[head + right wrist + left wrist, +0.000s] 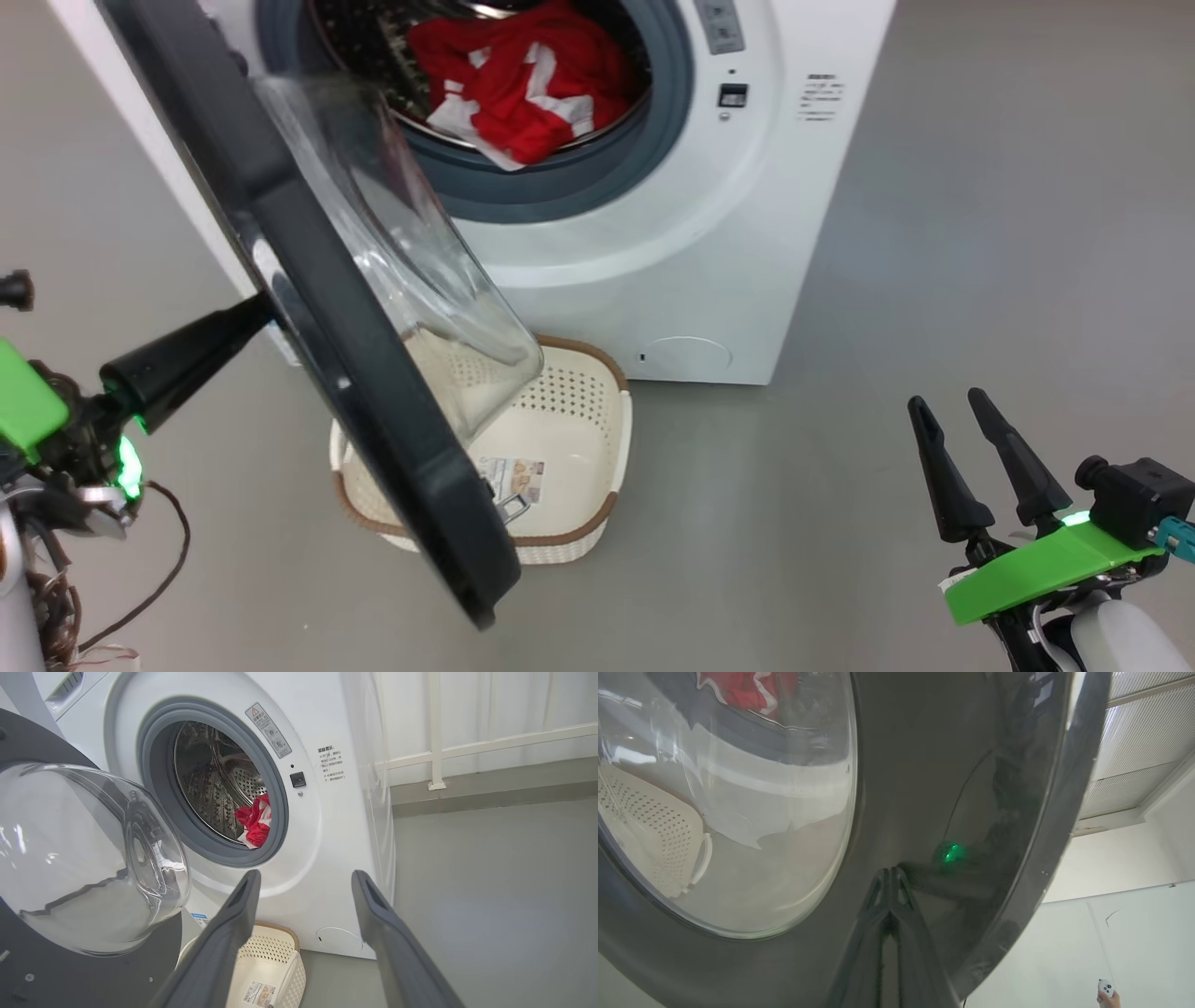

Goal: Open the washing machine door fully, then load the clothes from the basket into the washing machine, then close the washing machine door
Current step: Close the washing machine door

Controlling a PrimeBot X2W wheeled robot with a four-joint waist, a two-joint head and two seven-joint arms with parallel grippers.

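Head view: the clothes (523, 79) are lying in the drum of the washing machine (747, 233), close to its front lip. The basket (597, 439) is sitting on the floor below, showing nothing but its label sticker, so loading looks finished. The washing machine door (317, 308) is standing part-way open. The left gripper (264, 306), fingers pinched together, is touching the door's outer face. The right gripper (946, 399) is hanging low, jaws spread, holding nothing.

Left wrist view: the closed fingertips are pressing on the glossy black rim beside the glass, through which basket and red fabric are showing.

Right wrist view: the wide-set fingers are framing the machine's front, the red bundle resting at the drum mouth. Shutting the door appears to be the only step left.
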